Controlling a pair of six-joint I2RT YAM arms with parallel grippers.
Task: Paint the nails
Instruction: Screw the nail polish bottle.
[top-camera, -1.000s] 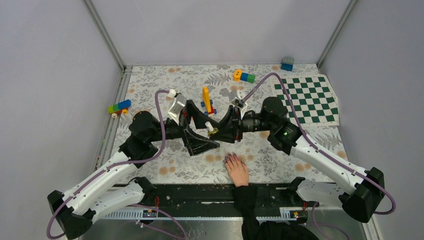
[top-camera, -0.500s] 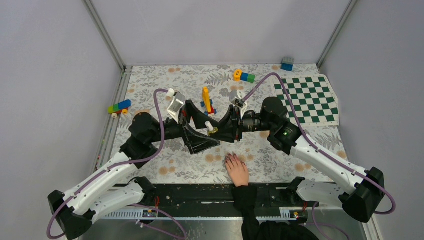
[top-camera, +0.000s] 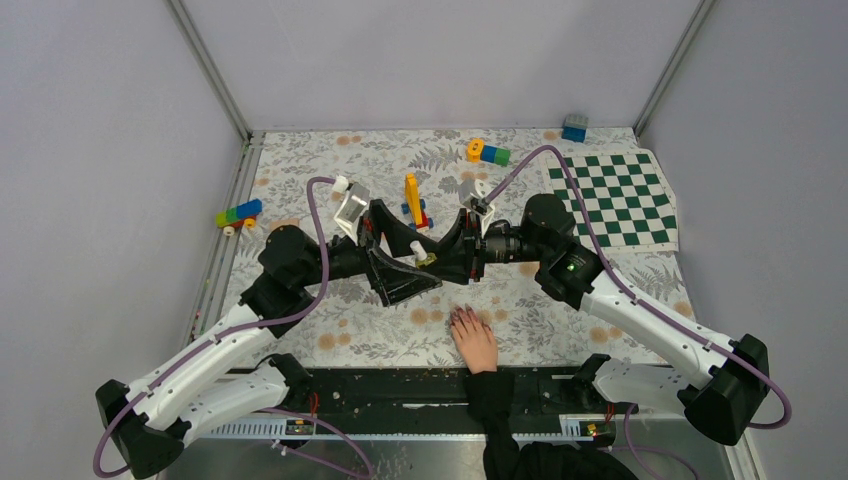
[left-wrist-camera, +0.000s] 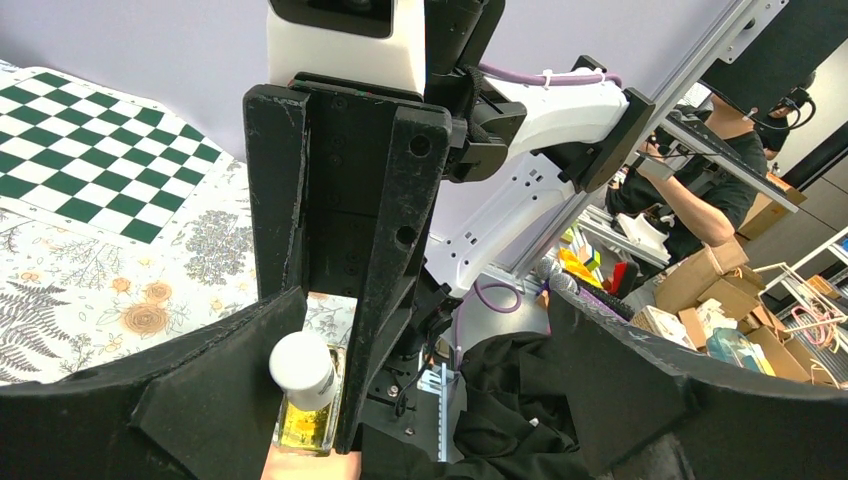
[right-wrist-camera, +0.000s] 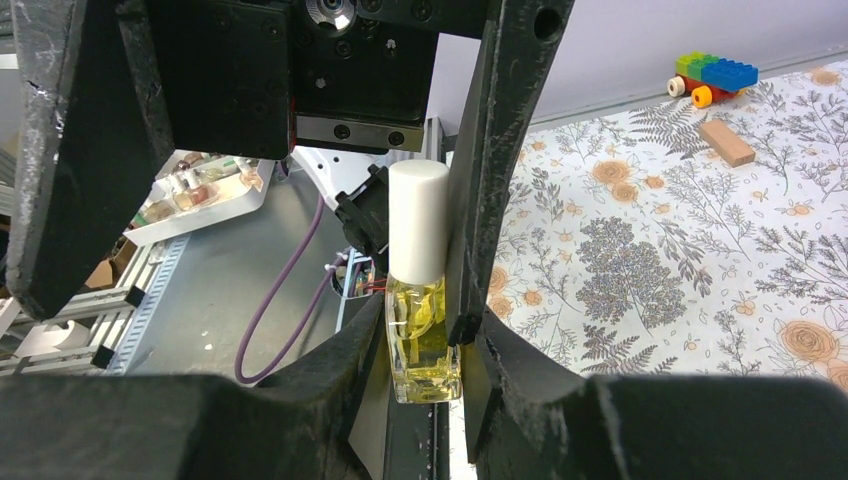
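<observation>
The right end effector (top-camera: 432, 262) was clamped on a small glass bottle (right-wrist-camera: 422, 330) of clear yellow liquid, its two black fingers pressed against the lower sides of the glass. The bottle stood upright in the grip, and its white cap (right-wrist-camera: 417, 215) was on. The left end effector (top-camera: 405, 262) faced it head-on above the middle of the tabletop (top-camera: 330, 330), with its fingers spread wide apart and holding nothing. In the right wrist view, one left finger (right-wrist-camera: 505, 150) stood just beside the cap, while the other was well off to the side; whether the near finger touched the cap could not be told.

The nails (top-camera: 460, 316), dark purplish-red, belonged to a pale hand (top-camera: 476, 342) in a black sleeve. The hand lay flat, palm down, on the flowered tabletop near its front edge, fingers pointing away from the arm bases. It lay near the two end effectors, on the side toward the bases, and apart from them.

Farther back, a green-and-white chequered mat (top-camera: 620, 195) covered the right rear corner. Toy bricks lay scattered: a green-and-blue stack (top-camera: 237, 213) at the left edge, an orange, blue and green row (top-camera: 488, 153) at the back, a blue brick (top-camera: 574, 127) in the far corner, and a yellow piece (top-camera: 412, 198) behind the end effectors.
</observation>
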